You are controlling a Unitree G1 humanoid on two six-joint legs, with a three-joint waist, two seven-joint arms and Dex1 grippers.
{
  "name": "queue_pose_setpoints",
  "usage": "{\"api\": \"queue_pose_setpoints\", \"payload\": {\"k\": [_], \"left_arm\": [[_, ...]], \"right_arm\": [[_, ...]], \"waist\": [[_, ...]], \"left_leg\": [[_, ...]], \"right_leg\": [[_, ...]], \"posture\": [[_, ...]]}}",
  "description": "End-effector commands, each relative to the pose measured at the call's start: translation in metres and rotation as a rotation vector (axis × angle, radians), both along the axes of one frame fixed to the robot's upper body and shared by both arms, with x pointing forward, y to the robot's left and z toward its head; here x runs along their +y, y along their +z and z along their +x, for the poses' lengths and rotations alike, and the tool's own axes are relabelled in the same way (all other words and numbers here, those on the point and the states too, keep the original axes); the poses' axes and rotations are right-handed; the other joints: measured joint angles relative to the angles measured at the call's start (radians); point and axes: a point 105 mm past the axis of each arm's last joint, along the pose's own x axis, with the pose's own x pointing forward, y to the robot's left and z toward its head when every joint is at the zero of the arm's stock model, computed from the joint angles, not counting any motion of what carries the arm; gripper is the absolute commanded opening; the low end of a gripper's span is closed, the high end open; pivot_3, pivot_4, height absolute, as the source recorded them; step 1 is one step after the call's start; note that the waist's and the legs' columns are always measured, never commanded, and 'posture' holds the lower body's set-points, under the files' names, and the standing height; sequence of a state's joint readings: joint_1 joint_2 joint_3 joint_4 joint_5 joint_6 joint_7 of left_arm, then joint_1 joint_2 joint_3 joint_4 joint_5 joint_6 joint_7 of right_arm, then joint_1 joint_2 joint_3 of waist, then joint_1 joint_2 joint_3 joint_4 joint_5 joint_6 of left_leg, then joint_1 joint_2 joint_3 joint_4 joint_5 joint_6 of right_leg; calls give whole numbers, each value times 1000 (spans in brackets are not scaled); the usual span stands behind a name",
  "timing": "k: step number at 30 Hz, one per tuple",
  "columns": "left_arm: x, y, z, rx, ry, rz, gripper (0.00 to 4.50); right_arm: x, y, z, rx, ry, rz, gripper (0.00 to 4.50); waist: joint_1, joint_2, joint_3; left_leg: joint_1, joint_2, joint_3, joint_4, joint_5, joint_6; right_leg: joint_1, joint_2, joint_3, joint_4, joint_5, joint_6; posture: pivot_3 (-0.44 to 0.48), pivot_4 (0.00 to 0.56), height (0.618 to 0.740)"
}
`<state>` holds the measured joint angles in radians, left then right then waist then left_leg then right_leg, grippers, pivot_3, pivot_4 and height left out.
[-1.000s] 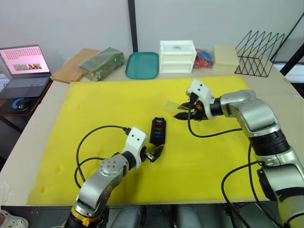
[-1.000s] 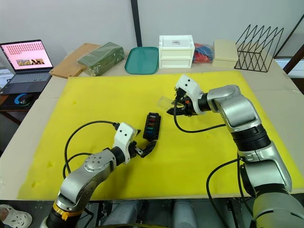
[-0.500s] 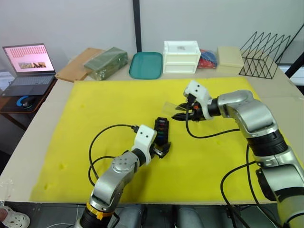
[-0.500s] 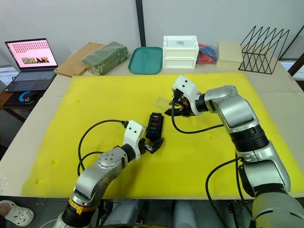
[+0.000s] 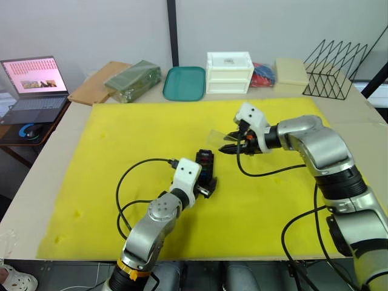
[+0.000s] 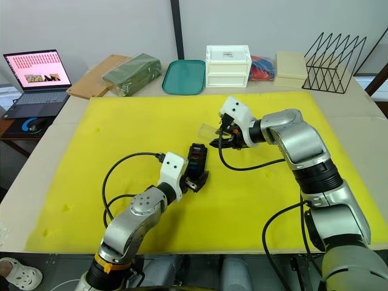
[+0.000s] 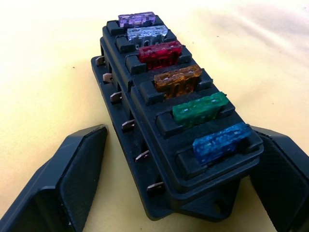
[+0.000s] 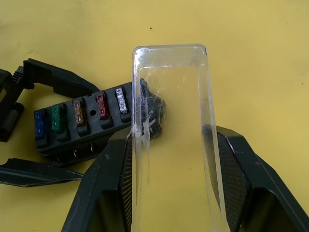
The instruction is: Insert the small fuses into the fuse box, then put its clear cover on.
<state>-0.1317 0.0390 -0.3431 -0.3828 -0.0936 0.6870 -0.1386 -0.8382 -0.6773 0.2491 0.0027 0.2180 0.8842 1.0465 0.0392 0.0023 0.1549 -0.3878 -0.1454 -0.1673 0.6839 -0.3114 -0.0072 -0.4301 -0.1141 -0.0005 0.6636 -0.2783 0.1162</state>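
The black fuse box (image 5: 205, 163) lies on the yellow mat, mid-table. Its top row holds small fuses (image 7: 186, 82): purple, grey, red, brown, green and blue. My left gripper (image 5: 207, 188) is open at the box's near end, one finger (image 7: 67, 179) on each side, with a gap on at least one side. My right gripper (image 6: 217, 142) hovers just right of the box's far end. It is shut on the clear cover (image 8: 169, 111), which sticks out past the fingertips above the mat. The right wrist view shows the fuse box (image 8: 72, 130) beyond the cover.
The yellow mat (image 5: 121, 139) covers most of the table. Along the back edge stand a white drawer box (image 5: 229, 71), a teal tray (image 5: 183, 83), a green block (image 5: 132, 79) and a black wire rack (image 5: 330, 76). A laptop (image 5: 33, 82) sits at the far left.
My left gripper has moved forward to the fuse box's near end, and its fingers now straddle it. The right gripper has held still with the cover.
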Motion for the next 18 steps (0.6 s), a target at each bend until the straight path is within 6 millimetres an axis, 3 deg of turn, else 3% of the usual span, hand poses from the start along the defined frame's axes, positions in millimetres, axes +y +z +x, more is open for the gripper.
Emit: {"api": "queue_pose_setpoints", "payload": {"k": [1,3,9,13,18], "left_arm": [[15,-4,5,2,61,32,3262],[16,-4,5,0,56,36,2729],[11,-4,-3,10,-77,51,2731],[4,1,-19,1,-345,46,2731],[7,-1,-40,-8,-743,137,2731]], "right_arm": [[7,14,-2,-61,37,15,1882],[7,13,-3,-61,35,15,1882],[5,14,-7,-57,35,18,1882],[3,16,-24,-52,79,-3,1882],[-2,20,-58,-60,224,-85,1882]], "waist": [[0,0,0],[0,0,0],[-1,0,0],[-1,0,0],[0,0,0]], "left_leg": [[0,0,0,0,0,0],[0,0,0,0,0,0],[0,0,0,0,0,0],[0,0,0,-1,0,0],[-2,0,0,-1,0,0]], "right_leg": [[0,0,0,0,0,0],[0,0,0,0,0,0],[0,0,0,0,0,0],[-1,0,0,0,0,0],[-1,0,0,-2,0,0]], "posture": [[0,150,740],[0,150,740],[0,150,740],[0,150,740],[0,150,740]]}}
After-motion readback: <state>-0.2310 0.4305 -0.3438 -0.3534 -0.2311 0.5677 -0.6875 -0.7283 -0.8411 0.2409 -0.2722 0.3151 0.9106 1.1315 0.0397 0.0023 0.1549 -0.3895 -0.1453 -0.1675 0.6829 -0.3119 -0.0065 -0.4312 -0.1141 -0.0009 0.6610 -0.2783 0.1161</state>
